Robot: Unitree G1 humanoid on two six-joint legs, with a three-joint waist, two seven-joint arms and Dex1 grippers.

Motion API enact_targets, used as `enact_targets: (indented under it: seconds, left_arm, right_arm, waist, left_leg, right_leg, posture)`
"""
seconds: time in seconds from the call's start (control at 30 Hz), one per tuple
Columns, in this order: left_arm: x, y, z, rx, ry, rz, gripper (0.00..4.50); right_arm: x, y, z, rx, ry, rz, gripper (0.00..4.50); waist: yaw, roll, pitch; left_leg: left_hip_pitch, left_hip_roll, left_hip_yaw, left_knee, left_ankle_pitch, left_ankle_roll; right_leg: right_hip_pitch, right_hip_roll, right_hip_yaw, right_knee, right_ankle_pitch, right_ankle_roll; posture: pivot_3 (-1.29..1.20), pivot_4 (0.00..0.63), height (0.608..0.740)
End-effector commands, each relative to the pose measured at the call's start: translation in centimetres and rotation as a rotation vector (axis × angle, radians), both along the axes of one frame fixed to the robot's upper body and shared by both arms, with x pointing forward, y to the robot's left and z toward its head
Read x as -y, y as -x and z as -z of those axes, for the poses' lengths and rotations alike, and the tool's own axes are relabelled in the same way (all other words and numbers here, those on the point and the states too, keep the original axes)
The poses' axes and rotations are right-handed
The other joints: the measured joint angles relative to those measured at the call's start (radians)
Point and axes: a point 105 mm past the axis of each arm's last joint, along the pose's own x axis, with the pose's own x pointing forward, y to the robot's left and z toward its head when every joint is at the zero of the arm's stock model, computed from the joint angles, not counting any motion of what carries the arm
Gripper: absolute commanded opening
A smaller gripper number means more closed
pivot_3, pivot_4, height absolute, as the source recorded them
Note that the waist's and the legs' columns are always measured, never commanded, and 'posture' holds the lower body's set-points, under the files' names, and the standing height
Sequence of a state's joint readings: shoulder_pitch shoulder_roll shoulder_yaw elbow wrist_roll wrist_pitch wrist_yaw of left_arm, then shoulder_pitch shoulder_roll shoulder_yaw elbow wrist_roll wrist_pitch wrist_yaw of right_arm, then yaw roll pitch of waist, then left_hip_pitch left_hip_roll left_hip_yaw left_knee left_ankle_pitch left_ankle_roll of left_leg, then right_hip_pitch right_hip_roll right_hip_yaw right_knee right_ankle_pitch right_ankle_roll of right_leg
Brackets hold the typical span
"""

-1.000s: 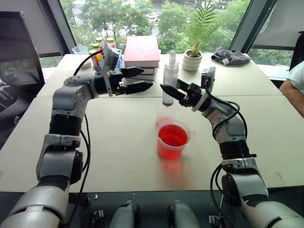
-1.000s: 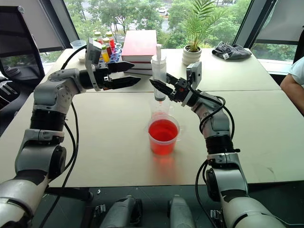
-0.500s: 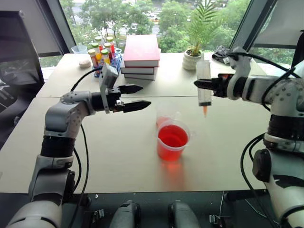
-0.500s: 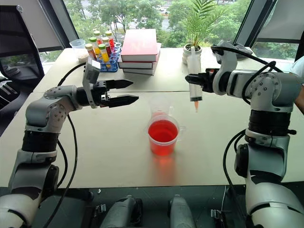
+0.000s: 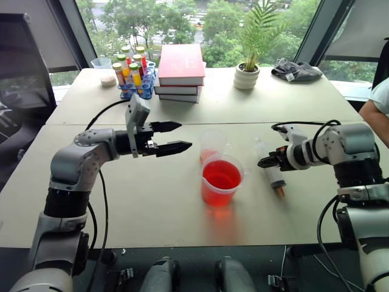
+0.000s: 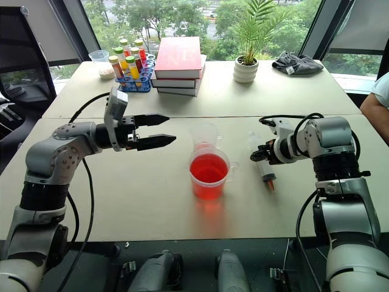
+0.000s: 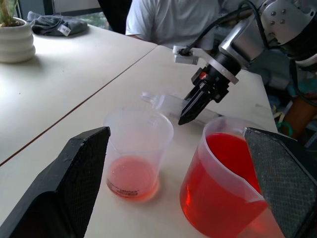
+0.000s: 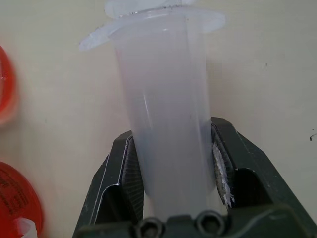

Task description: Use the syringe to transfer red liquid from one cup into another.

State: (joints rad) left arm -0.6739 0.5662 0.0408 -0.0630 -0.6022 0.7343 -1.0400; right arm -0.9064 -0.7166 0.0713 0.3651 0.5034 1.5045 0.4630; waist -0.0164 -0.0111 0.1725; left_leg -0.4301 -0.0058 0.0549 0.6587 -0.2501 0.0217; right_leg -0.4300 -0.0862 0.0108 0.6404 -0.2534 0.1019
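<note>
Pale worktop (image 5: pixel 152 207), seam across the middle. At the far edge: red books (image 5: pixel 180 72) stacked; just beside, blue rack (image 5: pixel 135 89) of capped tubes; clear cup (image 5: pixel 102 63) and small dish (image 5: pixel 109 80) near it. Potted plant (image 5: pixel 248 72), just beside grey cloth (image 5: pixel 295 72). Person (image 5: pixel 375 104) seated at the worktop's side.

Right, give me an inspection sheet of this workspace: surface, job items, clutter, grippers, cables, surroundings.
Surface: beige table, no spills seen.
Job's things: syringe held just above the table, red-orange tip toward the robot; wide cup well filled with red liquid; narrow cup just behind it, a shallow red layer at its bottom.
Clutter: stack of books, tube rack, potted plant, grey cloth, all on the far table.
Grippers: left gripper open, hovering left of the cups; right gripper starting to open around the syringe barrel.
Cables: black cables along both arms.
Surroundings: windows with trees; a person's arm at the right edge.
</note>
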Motion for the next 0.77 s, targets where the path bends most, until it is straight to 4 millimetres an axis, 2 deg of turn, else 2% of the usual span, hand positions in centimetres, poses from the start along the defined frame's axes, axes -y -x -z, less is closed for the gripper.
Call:
enact_targets:
  seconds: [0.03,0.13,0.2,0.33,0.4,0.53,0.63,0.77]
  left_arm:
    - [-0.2,0.7,-1.2,0.043,0.016,0.000,4.50]
    - [-0.2,0.9,-1.1,0.032,0.016,-0.001,4.50]
    - [-0.2,1.1,-1.0,0.018,0.020,0.005,4.50]
    - [-0.3,1.4,-0.9,0.004,0.015,0.009,4.50]
    - [-0.5,1.5,-0.7,-0.008,0.007,0.011,4.50]
    - [-1.0,1.9,-0.4,-0.022,-0.012,0.008,4.50]
    - [-1.3,2.5,-0.3,-0.031,-0.026,0.009,4.50]
    - [-2.1,3.2,0.0,-0.055,-0.062,0.002,4.50]
  right_arm:
    - [0.1,-0.4,-0.7,0.042,-0.021,-0.006,2.90]
    - [0.1,-0.2,-1.6,0.067,-0.039,-0.020,4.48]
    - [0.4,0.0,-2.6,0.115,-0.014,-0.056,4.48]
    - [1.0,1.4,-6.0,0.264,0.042,-0.172,4.48]
    - [1.1,2.6,-8.2,0.359,0.058,-0.254,4.48]
    - [-0.5,6.1,-12.3,0.562,-0.025,-0.465,4.48]
    - [-1.2,9.0,-13.2,0.634,-0.036,-0.604,4.48]
    - [-1.4,12.0,-12.9,0.614,-0.066,-0.679,4.48]
  waist:
    - [0.000,0.000,0.000]
    - [0.002,0.000,0.000]
    - [0.005,0.000,0.000]
    - [0.006,0.000,0.000]
    - [0.006,0.000,0.000]
    - [0.003,0.000,0.000]
    - [0.005,0.000,0.000]
    - [0.007,0.000,0.000]
  left_leg:
    - [0.000,0.000,0.000,0.001,0.000,0.000]
    - [0.000,0.000,-0.001,0.003,0.000,0.001]
    - [0.000,0.000,-0.001,0.004,0.000,0.001]
    - [-0.001,0.000,-0.001,0.004,-0.001,0.002]
    - [-0.001,0.000,-0.002,0.004,-0.001,0.003]
    - [-0.002,0.002,-0.002,0.003,-0.002,0.003]
    - [-0.002,0.002,-0.002,0.004,-0.002,0.003]
    - [-0.002,0.002,-0.003,0.004,-0.002,0.003]
  right_leg:
    - [0.000,0.001,0.000,0.000,0.000,0.000]
    - [0.002,0.001,-0.001,0.000,0.000,0.000]
    - [0.003,0.001,-0.001,0.000,0.000,0.000]
    - [0.003,0.001,-0.002,-0.001,0.000,0.000]
    - [0.003,0.002,-0.002,-0.003,0.000,0.000]
    - [0.003,0.004,-0.003,-0.005,0.000,0.001]
    - [0.004,0.005,-0.002,-0.006,0.001,0.001]
    - [0.005,0.004,-0.003,-0.006,0.001,0.001]
  posture:
    - [0.00,0.150,0.740]
    - [0.00,0.150,0.740]
    - [0.00,0.150,0.740]
    - [0.00,0.150,0.740]
    - [0.00,0.150,0.740]
    - [0.00,0.150,0.740]
    - [0.00,0.150,0.740]
    - [0.00,0.150,0.740]
